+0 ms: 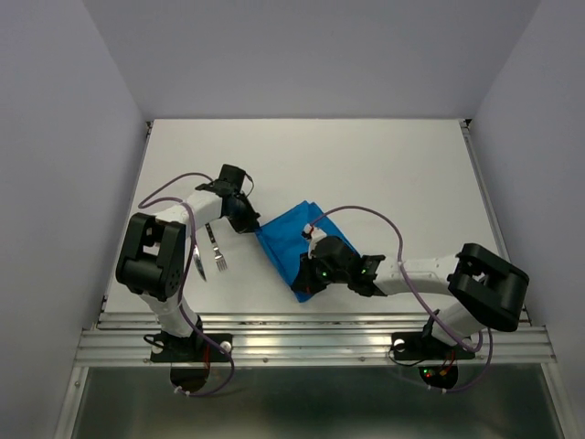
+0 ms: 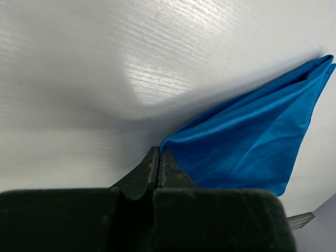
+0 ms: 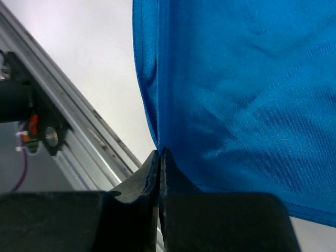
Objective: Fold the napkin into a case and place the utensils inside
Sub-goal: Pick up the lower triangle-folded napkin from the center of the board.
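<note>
The bright blue napkin (image 1: pixel 285 240) lies folded into a narrow slanted shape in the middle of the white table (image 1: pixel 384 174). My left gripper (image 1: pixel 253 227) is shut on its left corner, and the cloth (image 2: pixel 252 142) rises to the fingertips (image 2: pixel 159 150) with shadow beneath it. At the napkin's near corner my right gripper (image 1: pixel 306 282) is also shut, and creased cloth (image 3: pixel 236 79) spreads away from its tips (image 3: pixel 159 151). The utensils lie to the left of the napkin: a fork (image 1: pixel 218 254) and, beside it, a knife (image 1: pixel 196 261). Both rest on the table, untouched.
An aluminium rail (image 1: pixel 311 343) runs along the table's near edge, close behind my right gripper, and shows as grey bars (image 3: pixel 79 136) in the right wrist view. Pale walls enclose the table on the left, right and far sides.
</note>
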Tool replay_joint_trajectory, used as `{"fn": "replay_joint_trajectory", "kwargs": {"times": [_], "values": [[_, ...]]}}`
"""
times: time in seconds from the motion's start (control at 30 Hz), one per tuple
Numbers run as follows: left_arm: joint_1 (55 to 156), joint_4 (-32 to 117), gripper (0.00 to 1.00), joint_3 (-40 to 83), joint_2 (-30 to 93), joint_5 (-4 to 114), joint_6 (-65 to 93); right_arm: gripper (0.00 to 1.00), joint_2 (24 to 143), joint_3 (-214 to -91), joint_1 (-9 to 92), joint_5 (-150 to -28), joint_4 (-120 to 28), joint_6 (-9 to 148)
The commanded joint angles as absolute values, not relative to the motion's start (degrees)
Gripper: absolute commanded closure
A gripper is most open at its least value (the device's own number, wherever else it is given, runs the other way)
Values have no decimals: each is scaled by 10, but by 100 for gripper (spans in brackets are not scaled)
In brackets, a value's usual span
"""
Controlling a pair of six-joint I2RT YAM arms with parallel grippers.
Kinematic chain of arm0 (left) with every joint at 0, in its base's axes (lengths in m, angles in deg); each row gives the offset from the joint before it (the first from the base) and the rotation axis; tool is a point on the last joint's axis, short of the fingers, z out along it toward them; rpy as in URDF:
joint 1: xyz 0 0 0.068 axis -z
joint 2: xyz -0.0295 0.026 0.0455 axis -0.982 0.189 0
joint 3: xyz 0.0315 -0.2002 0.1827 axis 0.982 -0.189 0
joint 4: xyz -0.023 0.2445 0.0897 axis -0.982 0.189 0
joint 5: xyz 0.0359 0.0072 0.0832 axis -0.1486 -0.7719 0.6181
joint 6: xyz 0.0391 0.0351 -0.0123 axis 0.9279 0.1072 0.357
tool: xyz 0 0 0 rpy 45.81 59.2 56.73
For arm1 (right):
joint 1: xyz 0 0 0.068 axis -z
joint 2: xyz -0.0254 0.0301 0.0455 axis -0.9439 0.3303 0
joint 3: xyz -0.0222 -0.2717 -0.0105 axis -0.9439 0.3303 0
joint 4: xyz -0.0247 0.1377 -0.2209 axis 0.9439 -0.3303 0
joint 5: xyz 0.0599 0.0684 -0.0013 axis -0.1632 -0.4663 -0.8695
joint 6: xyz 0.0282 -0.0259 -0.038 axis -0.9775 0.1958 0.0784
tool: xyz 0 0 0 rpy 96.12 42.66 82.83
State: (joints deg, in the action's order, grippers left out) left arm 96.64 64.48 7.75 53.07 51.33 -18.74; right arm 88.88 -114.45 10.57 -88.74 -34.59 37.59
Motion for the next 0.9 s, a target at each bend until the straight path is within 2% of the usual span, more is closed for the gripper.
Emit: {"fn": "replay_joint_trajectory", "kwargs": {"times": [0.0, 0.4, 0.87], "values": [[963, 682, 100, 123, 532, 565, -156, 99, 878, -1127, 130, -993, -280, 345], [964, 781, 100, 199, 564, 658, -138, 99, 906, -1122, 174, -1083, -227, 280], [977, 855, 100, 265, 619, 676, -154, 99, 960, -1105, 204, -1154, -147, 205]]}}
